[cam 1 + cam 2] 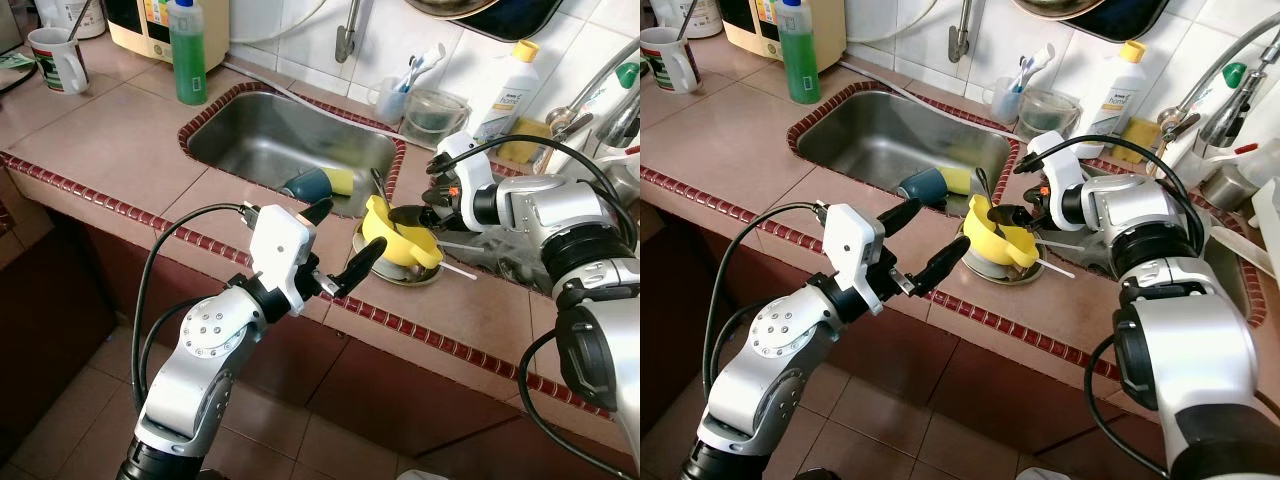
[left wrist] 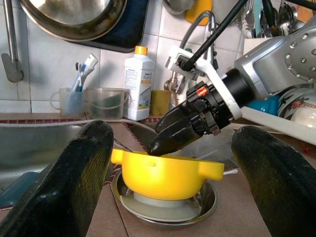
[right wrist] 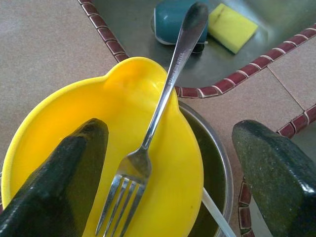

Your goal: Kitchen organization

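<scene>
A yellow plastic bowl with two small lug handles (image 1: 400,235) sat tilted in a shallow round steel dish (image 1: 400,268) on the tiled counter (image 1: 100,150), just beside the steel sink (image 1: 290,140). A slim stainless fork (image 3: 153,128) lay inside it, tines down in the bowl and handle leaning out over the rim toward the sink. The right gripper (image 1: 412,214) hovered right at the bowl's rim with its fingers spread apart, one to each side of the fork and holding nothing. The left gripper (image 1: 342,243) waited near the counter edge, facing the bowl, fingers likewise wide apart and empty. The fork looked light, stiff and slick, likely to slide or pivot between the pads; the narrow mid-handle seemed the surest place to pinch. The bowl appeared light and apt to rock in the dish.
</scene>
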Controlling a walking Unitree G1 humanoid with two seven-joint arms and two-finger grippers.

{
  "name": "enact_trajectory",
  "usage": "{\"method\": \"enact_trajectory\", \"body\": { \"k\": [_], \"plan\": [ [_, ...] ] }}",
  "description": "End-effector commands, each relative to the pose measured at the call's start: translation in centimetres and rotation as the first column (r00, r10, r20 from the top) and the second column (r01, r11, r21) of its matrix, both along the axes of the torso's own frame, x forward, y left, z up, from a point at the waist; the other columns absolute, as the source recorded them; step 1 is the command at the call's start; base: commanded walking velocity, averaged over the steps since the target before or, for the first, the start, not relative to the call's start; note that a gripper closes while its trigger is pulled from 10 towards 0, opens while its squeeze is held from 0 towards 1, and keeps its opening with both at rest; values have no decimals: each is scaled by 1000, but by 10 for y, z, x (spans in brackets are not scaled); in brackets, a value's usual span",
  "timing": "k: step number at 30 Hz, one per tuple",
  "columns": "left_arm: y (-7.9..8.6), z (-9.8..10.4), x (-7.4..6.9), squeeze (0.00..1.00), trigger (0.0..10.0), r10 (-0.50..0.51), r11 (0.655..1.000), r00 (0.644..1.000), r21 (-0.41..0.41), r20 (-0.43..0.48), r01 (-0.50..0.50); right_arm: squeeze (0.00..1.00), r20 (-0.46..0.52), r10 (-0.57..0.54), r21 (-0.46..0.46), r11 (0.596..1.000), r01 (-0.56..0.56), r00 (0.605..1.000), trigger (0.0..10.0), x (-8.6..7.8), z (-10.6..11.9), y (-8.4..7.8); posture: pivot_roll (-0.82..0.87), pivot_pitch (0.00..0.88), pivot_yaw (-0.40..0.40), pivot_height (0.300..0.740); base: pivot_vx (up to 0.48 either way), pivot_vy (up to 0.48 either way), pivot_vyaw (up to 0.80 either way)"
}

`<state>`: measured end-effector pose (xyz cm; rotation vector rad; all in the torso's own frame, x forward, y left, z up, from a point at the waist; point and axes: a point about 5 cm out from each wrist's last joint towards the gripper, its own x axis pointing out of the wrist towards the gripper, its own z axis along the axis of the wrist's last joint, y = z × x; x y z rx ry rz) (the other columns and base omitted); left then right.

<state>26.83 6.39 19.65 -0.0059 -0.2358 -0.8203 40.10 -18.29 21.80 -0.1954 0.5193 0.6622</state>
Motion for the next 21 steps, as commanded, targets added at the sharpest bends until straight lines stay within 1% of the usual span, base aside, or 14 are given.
{"method": "enact_trajectory", "body": {
  "k": [1,3,4,5,6,10,11,12,17,20,21],
  "plan": [
    [-7,3,-5,0,10000,-22,1000,1000,-7,7,22,0,-20,-17,4,1000,17,1000,10000,-1,-4,-5,78,30,-200,740,0,0,0],
    [-7,3,-6,0,10000,-21,1000,1000,-8,6,21,0,-20,-14,12,1000,15,1000,10000,-1,-4,-3,79,30,-200,740,0,0,0],
    [-7,2,-6,0,10000,-18,1000,1000,-9,4,18,231,-16,-18,23,1000,18,1000,10000,0,-4,-1,84,29,-202,740,0,0,0],
    [-7,2,-7,0,10000,-17,1000,1000,-10,3,17,231,-16,-19,28,999,20,1000,10000,0,-4,0,84,29,-202,740,0,0,0],
    [-7,2,-7,0,10000,-17,1000,1000,-11,4,17,1000,-13,-23,30,999,23,1000,10000,0,-3,0,86,29,-203,740,0,0,0],
    [-6,3,-8,0,10000,-11,1000,1000,-16,3,12,1000,-1,-33,7,999,33,999,10000,1,-3,0,84,33,-202,740,0,0,0],
    [-6,4,-8,0,10000,-11,1000,1000,-18,3,11,929,2,-36,3,999,36,999,10000,1,-3,0,83,36,-203,740,0,0,0],
    [-6,4,-8,0,10000,-10,1000,1000,-19,3,10,0,8,-46,-6,999,46,999,10000,2,-3,-1,82,39,-203,740,0,0,0],
    [-7,5,-10,0,10000,-6,1000,1000,-30,-5,6,0,35,-69,-17,997,69,997,10000,4,-1,-1,76,68,-207,740,0,0,0],
    [-7,5,-10,0,10000,-5,1000,1000,-31,-6,5,0,41,-74,-24,997,75,996,10000,5,-1,0,76,71,-207,740,0,0,0],
    [-7,5,-10,0,10000,1,999,1000,-32,-11,-1,0,70,-81,-39,996,84,994,10000,6,0,1,76,83,-208,740,0,0,0]
  ]
}}
